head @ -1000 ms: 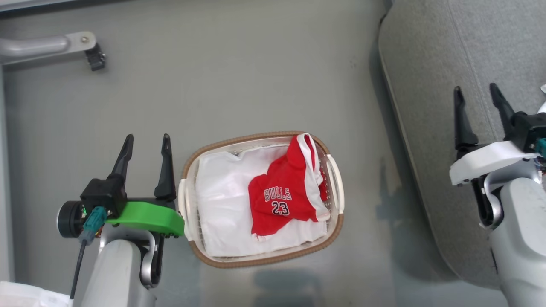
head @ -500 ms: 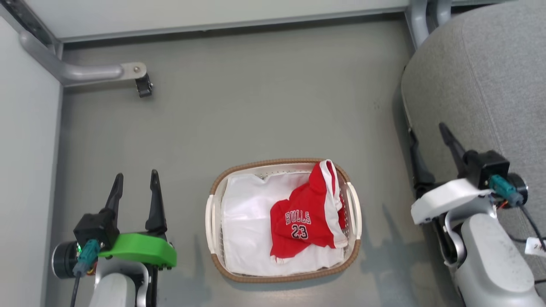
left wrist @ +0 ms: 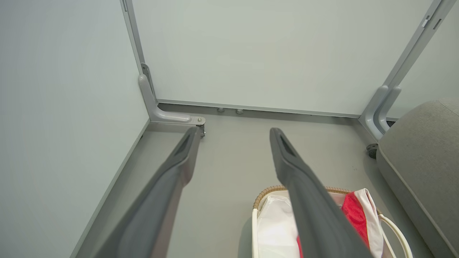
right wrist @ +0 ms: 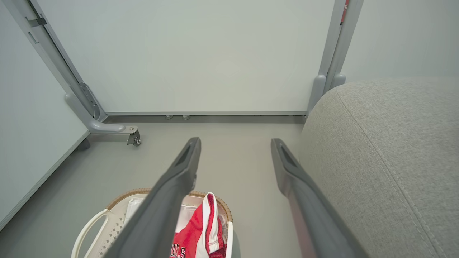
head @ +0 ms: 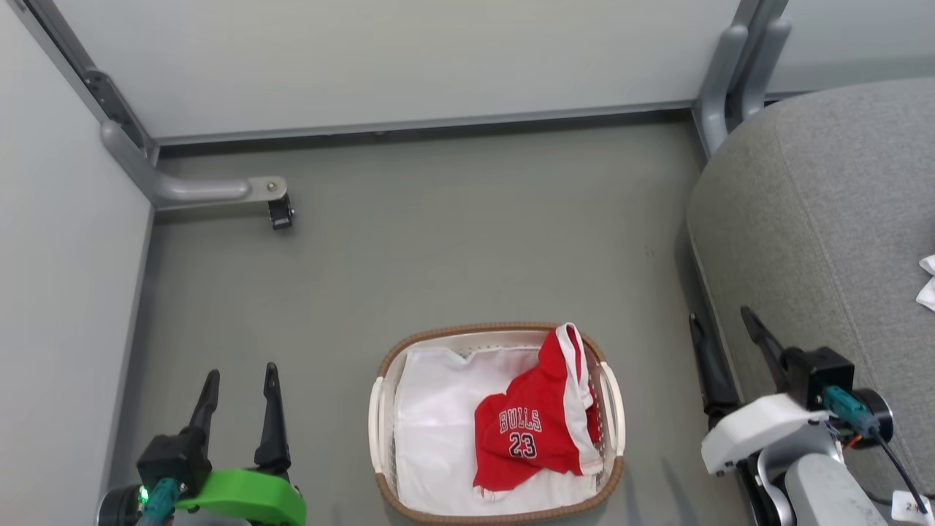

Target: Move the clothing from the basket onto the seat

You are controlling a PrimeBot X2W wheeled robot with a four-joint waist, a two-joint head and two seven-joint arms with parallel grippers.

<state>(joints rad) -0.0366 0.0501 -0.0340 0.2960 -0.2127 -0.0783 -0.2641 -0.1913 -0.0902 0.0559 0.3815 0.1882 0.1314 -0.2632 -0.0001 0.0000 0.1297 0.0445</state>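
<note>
Soft red BULLS 23 garment [head: 529, 438] in oval white brown-rimmed basket [head: 497, 330]: limp, light. I'd pinch raised striped fold [head: 568, 351]; white layer [head: 438, 424] beneath possibly clothing too. Left gripper [head: 242, 370], right gripper [head: 719, 314] spread, empty.

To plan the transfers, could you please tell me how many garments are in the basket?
2: a red jersey on the right, lying over a white garment spread across the basket; more may be hidden beneath.

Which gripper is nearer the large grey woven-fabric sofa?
Right. The right gripper is at the edge of the grey woven-fabric sofa; the left gripper is beyond the white perforated plastic basket from it.
</note>
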